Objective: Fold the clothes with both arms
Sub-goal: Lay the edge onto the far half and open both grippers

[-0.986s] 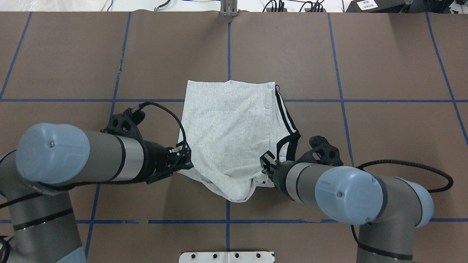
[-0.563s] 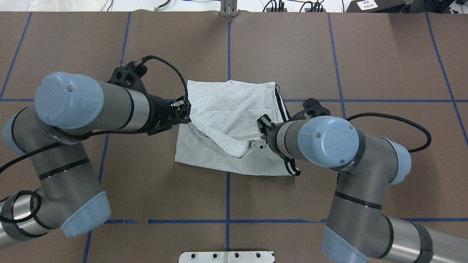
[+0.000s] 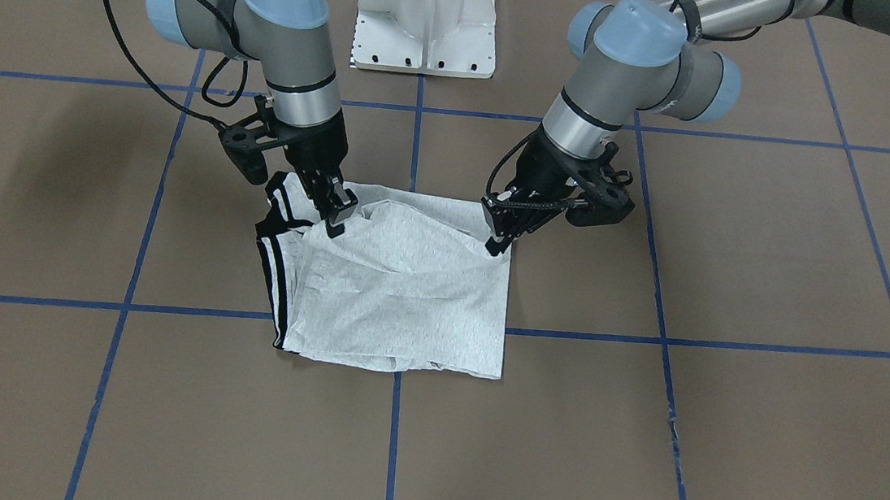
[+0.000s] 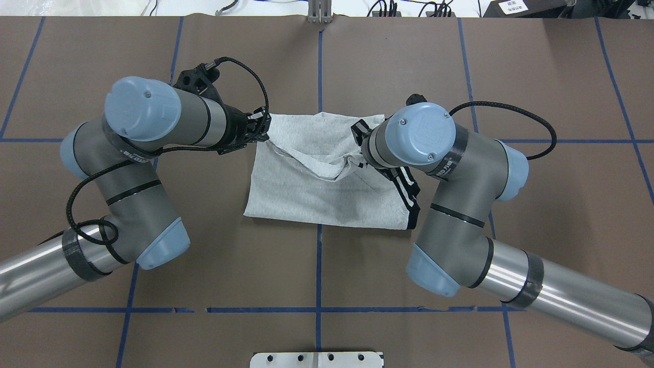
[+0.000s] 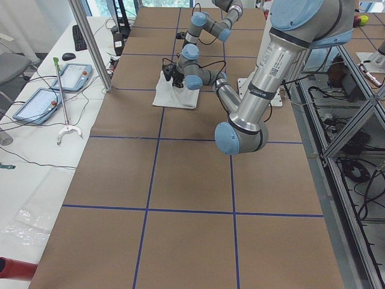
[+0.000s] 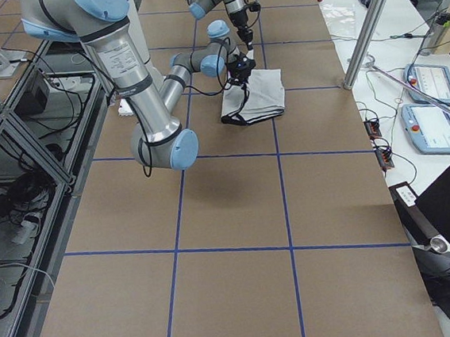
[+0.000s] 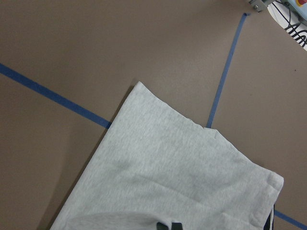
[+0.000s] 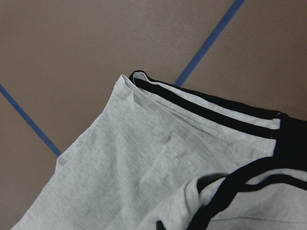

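The clothes, a light grey T-shirt [image 4: 317, 199] with black double stripes [image 4: 406, 189] along its right side, lies folded on the brown table. Its near edge has been lifted and carried over toward the far edge. My left gripper [image 4: 264, 133] is shut on one corner of that lifted layer at the shirt's far left. At the far right, my right gripper [image 4: 359, 142] is shut on the other corner. The cloth sags in a crease between them. In the front-facing view the left gripper [image 3: 496, 237] and right gripper [image 3: 335, 217] pinch the shirt [image 3: 407, 303] low over it.
Blue tape lines [image 4: 319, 66] grid the brown table cover. The white pedestal base [image 3: 425, 28] stands at the robot's side. Cables [image 4: 409, 7] run along the far edge. Tablets [image 5: 54, 78] and a metal pole [image 5: 90, 42] sit beyond that edge.
Both grippers have moved away from the robot's base toward the far edge, pulling the shirt's near hem up and over. The lower layer now lies flat and the arms reach out further.
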`<state>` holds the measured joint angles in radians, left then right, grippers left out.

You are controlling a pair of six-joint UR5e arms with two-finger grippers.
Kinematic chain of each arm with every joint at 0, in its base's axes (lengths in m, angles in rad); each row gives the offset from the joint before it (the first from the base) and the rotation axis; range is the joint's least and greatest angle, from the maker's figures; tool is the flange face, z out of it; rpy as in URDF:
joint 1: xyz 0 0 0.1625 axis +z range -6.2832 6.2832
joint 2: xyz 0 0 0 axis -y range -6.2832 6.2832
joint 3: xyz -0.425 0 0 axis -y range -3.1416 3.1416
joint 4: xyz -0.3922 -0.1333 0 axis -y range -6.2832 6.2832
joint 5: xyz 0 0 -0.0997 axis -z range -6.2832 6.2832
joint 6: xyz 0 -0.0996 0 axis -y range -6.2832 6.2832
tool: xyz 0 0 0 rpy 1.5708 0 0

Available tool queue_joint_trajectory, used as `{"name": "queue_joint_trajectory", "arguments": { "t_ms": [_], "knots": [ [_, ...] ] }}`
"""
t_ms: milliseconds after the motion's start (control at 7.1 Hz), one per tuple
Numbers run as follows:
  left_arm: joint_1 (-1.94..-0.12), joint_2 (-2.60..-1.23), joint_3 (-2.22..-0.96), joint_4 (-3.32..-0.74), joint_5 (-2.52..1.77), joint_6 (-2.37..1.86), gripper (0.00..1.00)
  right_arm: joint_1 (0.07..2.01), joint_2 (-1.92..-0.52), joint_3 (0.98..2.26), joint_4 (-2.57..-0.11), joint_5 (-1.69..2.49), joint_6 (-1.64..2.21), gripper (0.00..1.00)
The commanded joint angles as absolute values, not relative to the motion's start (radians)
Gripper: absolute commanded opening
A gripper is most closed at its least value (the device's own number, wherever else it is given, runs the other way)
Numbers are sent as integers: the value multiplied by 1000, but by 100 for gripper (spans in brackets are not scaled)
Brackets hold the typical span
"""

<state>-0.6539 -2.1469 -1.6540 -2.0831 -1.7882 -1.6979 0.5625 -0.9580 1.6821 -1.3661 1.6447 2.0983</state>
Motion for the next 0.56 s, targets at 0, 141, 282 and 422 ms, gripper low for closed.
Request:
{"name": "queue_joint_trajectory", "arguments": {
  "t_ms": [0, 141, 282, 422],
  "knots": [
    [-678, -2186, -1571, -2105, -1787, -1645, 0, 595, -915, 1536, -1295, 1647, 2023, 0],
    [-683, -2195, -1524, -2156, -1786, -1634, 0, 606, -872, 1475, -1293, 1647, 1994, 0],
    [-686, -2209, -1463, -2219, -1784, -1632, 0, 624, -855, 1439, -1293, 1654, 1891, 0],
    [-686, -2221, -1425, -2245, -1783, -1631, 0, 641, -856, 1431, -1295, 1672, 1840, 0]
  ]
}}
